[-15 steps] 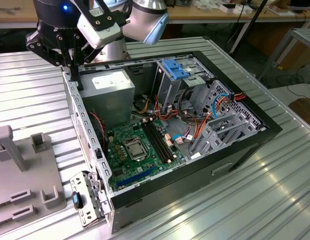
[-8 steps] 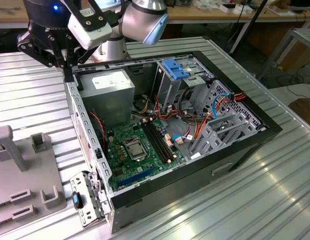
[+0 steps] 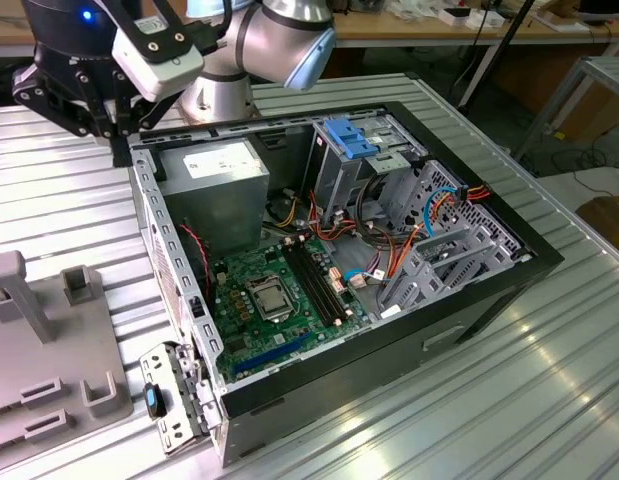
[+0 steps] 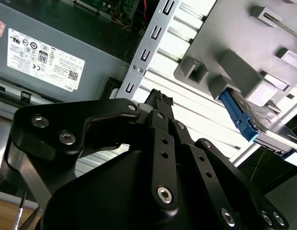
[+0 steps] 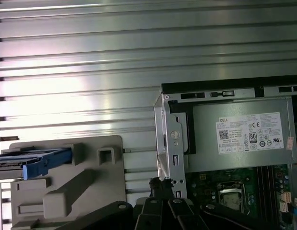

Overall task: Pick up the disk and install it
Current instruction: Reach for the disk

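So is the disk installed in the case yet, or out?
Out: in both wrist views the disk rests on the grey holder beside the case.

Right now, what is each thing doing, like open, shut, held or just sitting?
computer case: lying on its side, open, insides showing.
gripper: shut, holding nothing, near a corner of the computer case.
disk: resting in the grey holder, not held.
grey holder: flat on the table, carrying the disk.
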`<state>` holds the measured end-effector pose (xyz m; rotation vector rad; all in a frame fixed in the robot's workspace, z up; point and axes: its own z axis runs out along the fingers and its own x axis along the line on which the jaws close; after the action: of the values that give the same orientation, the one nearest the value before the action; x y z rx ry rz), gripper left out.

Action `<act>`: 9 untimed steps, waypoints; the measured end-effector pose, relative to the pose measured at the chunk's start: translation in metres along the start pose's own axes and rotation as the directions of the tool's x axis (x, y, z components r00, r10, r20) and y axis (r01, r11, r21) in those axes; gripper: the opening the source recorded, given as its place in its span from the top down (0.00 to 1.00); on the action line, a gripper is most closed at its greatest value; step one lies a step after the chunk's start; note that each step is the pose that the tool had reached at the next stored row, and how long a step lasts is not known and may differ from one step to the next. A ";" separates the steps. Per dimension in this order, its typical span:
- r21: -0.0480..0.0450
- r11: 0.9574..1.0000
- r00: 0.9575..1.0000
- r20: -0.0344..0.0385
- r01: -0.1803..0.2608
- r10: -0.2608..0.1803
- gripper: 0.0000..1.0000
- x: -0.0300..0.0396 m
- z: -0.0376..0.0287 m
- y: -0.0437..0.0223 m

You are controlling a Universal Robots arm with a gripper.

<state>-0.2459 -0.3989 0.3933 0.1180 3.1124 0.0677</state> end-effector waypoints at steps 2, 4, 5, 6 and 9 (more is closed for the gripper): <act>0.000 1.000 1.000 0.000 0.000 0.000 0.89 0.0030 -0.0001 -0.0002; 0.000 1.000 1.000 0.000 0.000 0.000 0.89 0.0063 -0.0001 -0.0005; 0.000 1.000 1.000 0.000 0.000 0.000 0.89 0.0082 -0.0003 -0.0006; 0.000 1.000 1.000 0.000 0.000 0.000 0.89 0.0095 -0.0003 -0.0007; 0.000 1.000 1.000 0.000 0.000 0.000 0.89 0.0147 -0.0004 -0.0011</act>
<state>-0.2607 -0.3990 0.3933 0.1180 3.1125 0.0676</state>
